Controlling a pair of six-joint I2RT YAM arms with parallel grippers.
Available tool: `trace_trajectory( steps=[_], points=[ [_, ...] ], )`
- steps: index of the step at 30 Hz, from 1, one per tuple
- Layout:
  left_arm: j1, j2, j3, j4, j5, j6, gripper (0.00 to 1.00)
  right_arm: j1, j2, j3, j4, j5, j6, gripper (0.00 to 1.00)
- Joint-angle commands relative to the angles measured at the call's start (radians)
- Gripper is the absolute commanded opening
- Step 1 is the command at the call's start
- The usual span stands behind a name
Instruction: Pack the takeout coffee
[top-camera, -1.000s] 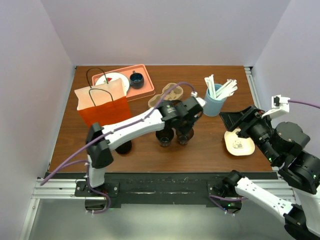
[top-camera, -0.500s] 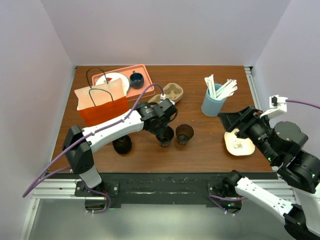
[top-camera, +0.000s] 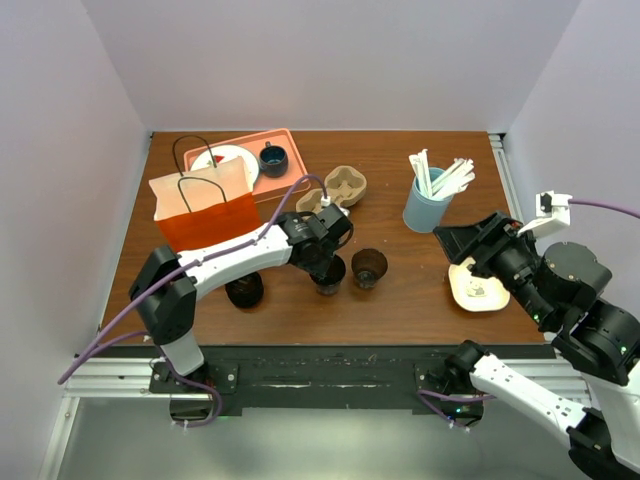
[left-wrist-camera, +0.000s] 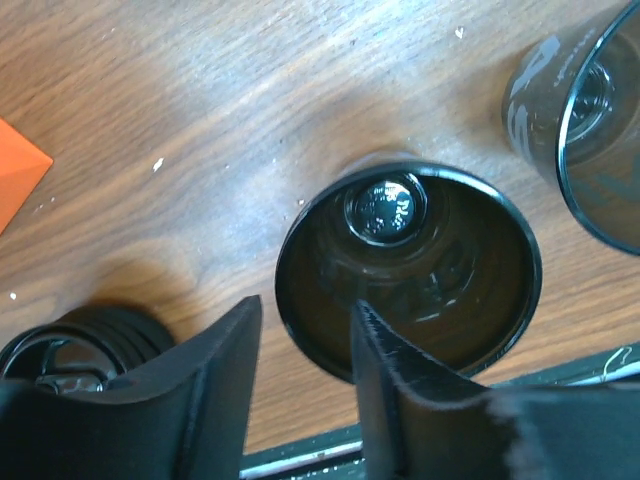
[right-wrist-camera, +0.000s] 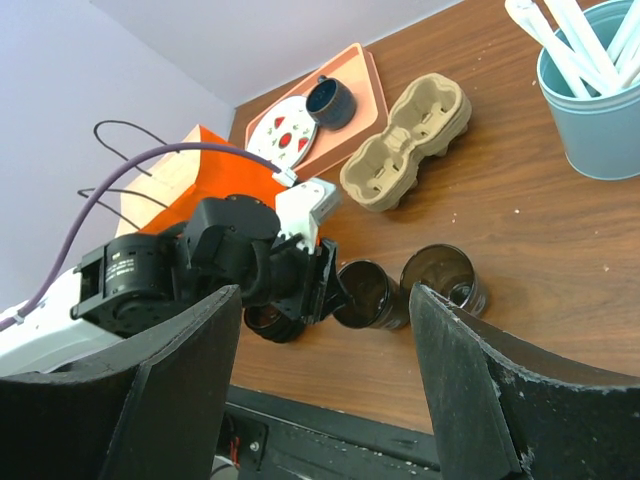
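Back from the right, your left gripper (left-wrist-camera: 305, 312) now straddles a lidless cup's (left-wrist-camera: 445, 285) rim, jaws apart; your right gripper (right-wrist-camera: 325, 295) gapes empty.

A small stack of black lids for the takeout coffee (top-camera: 245, 291) sits near the table's (top-camera: 420, 310) front edge.

Left arm (top-camera: 240, 262) stretched inward, left fingers (left-wrist-camera: 215, 390) parted (right fingers (right-wrist-camera: 180, 380) raised, spread wide)

Smooth wood-grain table (left-wrist-camera: 200, 120) with soft sheen; glossy dark lining inside open cup (left-wrist-camera: 450, 300); rough matt moulded-pulp cup carrier (right-wrist-camera: 405, 145); matt orange paper bag (top-camera: 205, 215); shiny black plastic lids stacked on the table
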Motion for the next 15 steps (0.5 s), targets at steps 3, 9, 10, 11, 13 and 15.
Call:
trace_trajectory(
  steps=[3, 9, 10, 11, 13, 15],
  points=[
    [0.013, 0.023, 0.020, 0.019, -0.060, 0.006, 0.22, -0.002, 0.003, 0.010, 0.003, -0.007, 0.022, 0.72],
    [0.054, 0.057, 0.053, -0.026, -0.137, 0.039, 0.05, -0.002, -0.006, 0.004, -0.001, -0.004, 0.030, 0.73],
    [0.064, 0.055, 0.055, -0.029, -0.142, 0.047, 0.03, -0.003, -0.006, -0.001, -0.001, -0.004, 0.030, 0.73],
    [0.082, 0.057, 0.056, -0.029, -0.148, 0.058, 0.03, -0.003, -0.009, -0.003, -0.003, -0.004, 0.031, 0.73],
    [0.102, 0.058, 0.063, -0.029, -0.159, 0.070, 0.02, -0.003, -0.008, -0.004, -0.003, -0.006, 0.031, 0.73],
    [0.137, 0.063, 0.070, -0.035, -0.169, 0.087, 0.01, -0.002, -0.006, -0.006, 0.000, -0.009, 0.031, 0.73]
  ],
)
